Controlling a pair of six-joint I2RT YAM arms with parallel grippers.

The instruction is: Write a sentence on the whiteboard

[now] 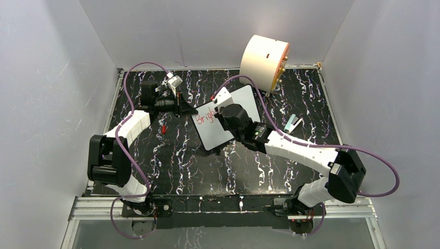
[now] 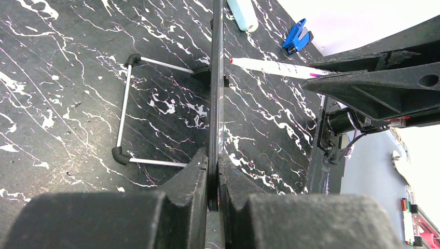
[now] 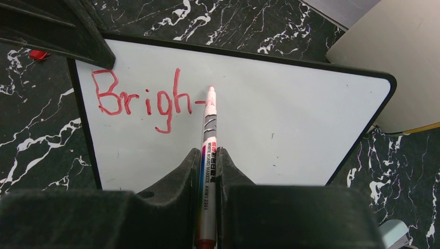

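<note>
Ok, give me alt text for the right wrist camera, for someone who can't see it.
The right claw grips a red marker, its tip at the whiteboard just after red handwritten letters reading "Brigh" and one short stroke. Black, white-veined tabletop shows around the board, and a cream object sits at the upper right.

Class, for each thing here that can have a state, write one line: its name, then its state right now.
whiteboard, propped up, partly written
sentence, unfinished, reads "Brigh" plus a started stroke
marker, uncapped, aimed at the board
left gripper, shut on the whiteboard's edge
right gripper, shut on the marker
wire stand, folded out behind the board
</note>
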